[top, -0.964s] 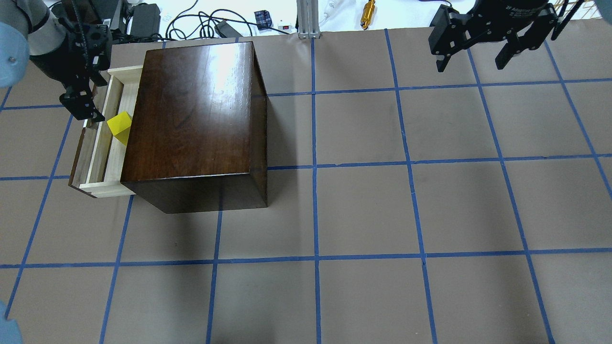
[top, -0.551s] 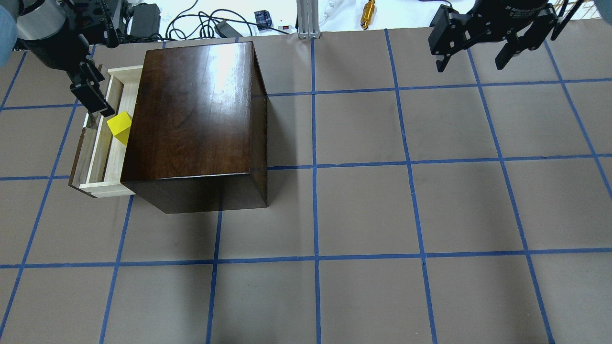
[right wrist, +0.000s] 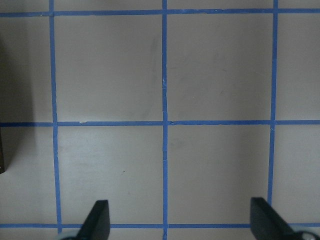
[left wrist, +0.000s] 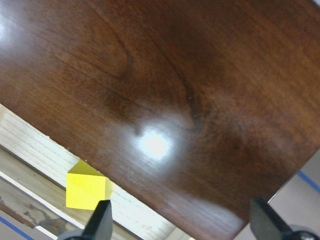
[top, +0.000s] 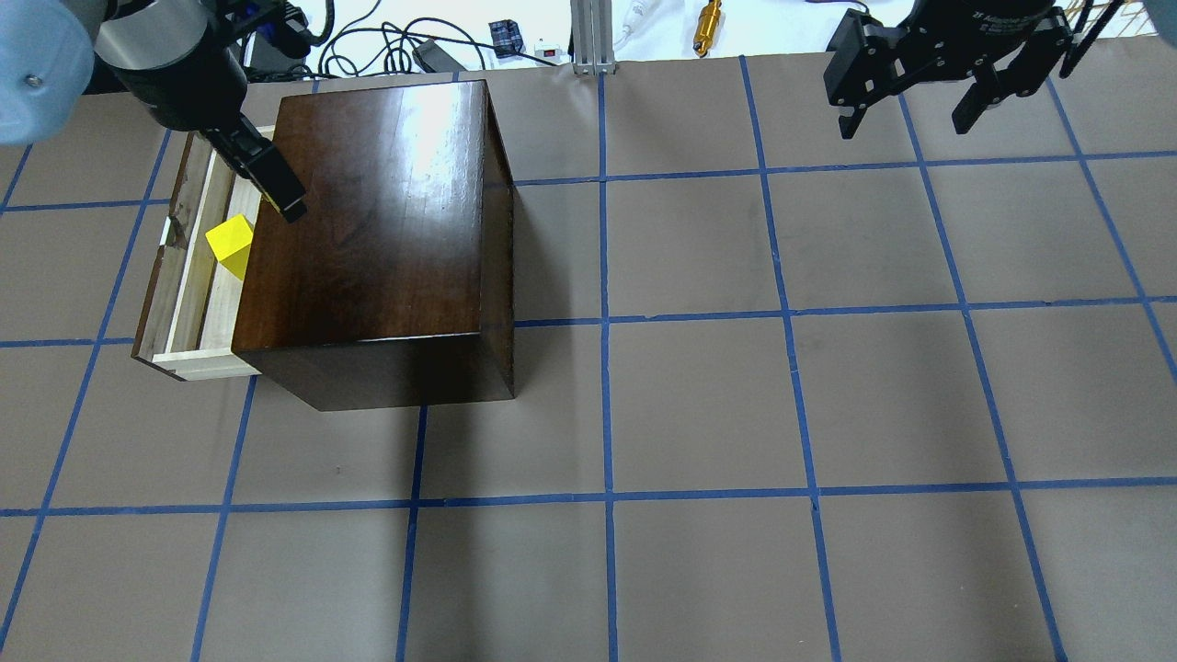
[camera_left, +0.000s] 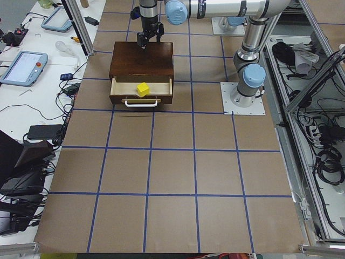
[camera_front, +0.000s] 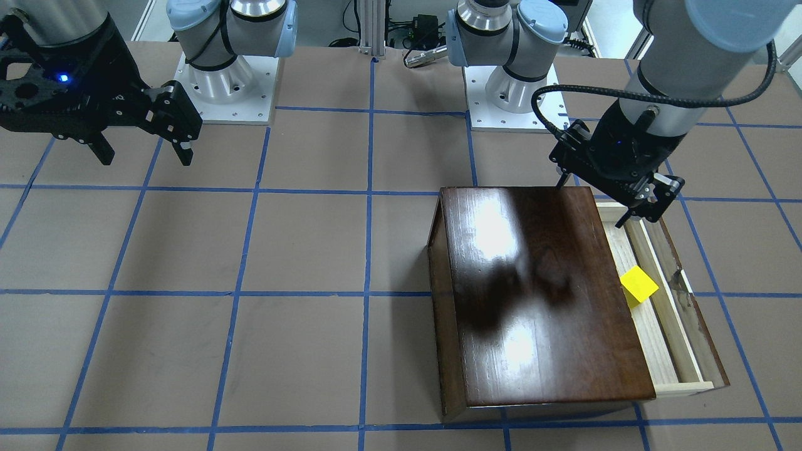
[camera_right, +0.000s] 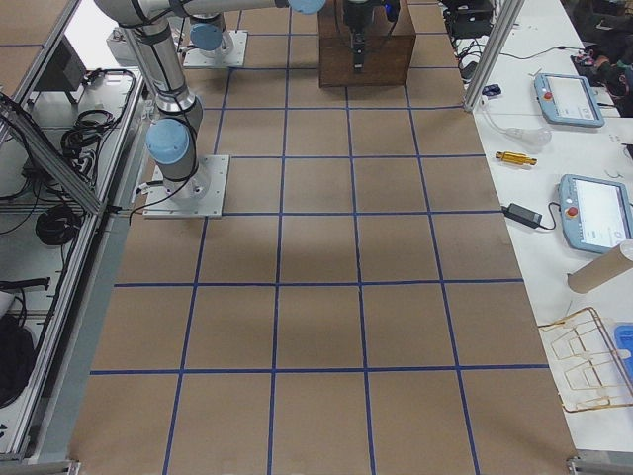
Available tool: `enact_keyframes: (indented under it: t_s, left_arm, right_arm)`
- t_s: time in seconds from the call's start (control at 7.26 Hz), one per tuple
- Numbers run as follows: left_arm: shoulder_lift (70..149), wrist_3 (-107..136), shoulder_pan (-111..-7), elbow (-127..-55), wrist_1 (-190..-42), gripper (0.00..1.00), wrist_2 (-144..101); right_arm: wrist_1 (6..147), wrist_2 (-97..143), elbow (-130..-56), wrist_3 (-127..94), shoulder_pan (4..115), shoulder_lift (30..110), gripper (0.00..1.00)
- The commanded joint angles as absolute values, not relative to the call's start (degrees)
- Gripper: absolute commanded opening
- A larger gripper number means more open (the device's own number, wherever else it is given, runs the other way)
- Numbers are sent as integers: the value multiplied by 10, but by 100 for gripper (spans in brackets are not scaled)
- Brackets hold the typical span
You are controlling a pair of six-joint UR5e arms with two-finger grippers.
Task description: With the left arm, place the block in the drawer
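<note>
The yellow block (top: 230, 244) lies in the open pale-wood drawer (top: 207, 317) of the dark brown box (top: 377, 211), against the box's edge. It also shows in the front view (camera_front: 638, 285), the left side view (camera_left: 143, 88) and the left wrist view (left wrist: 86, 191). My left gripper (top: 271, 184) is open and empty. It hangs above the box's top near the drawer side (camera_front: 590, 202), apart from the block. My right gripper (top: 906, 129) is open and empty, far off over bare table (camera_front: 146, 160).
Cables and power supplies (top: 368, 37), an aluminium post (top: 588, 37) and a brass cylinder (top: 708, 23) lie beyond the table's far edge. Both arm bases (camera_front: 229, 75) (camera_front: 510, 75) stand at the robot side. The drawer has a white handle (camera_left: 141, 102).
My left gripper has moved from over the drawer's outer side to above the box's top. The block has stayed in the drawer. The right arm has not moved.
</note>
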State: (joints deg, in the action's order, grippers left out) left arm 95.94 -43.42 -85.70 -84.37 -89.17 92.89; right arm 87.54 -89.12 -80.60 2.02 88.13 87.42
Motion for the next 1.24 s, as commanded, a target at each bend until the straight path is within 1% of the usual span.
enact_keyframes:
  t_s: [0.0,0.28,0.55,1.1]
  left_arm:
    - [955,-243,-882,-842,-891,96,928]
    - [951,-86,-922,-841,-890,96,935]
    - [946,-11,-922,-840,-888,97,933]
    - [933,16,-908,-839,-883,97,929]
  right_arm:
    - [875,-891,-806,20,881,875,100]
    - [875,-891,-806,20,882,874,100]
    - [875,-891,-806,20,881,875,100]
    - [875,-892,-806,20,882,874,100]
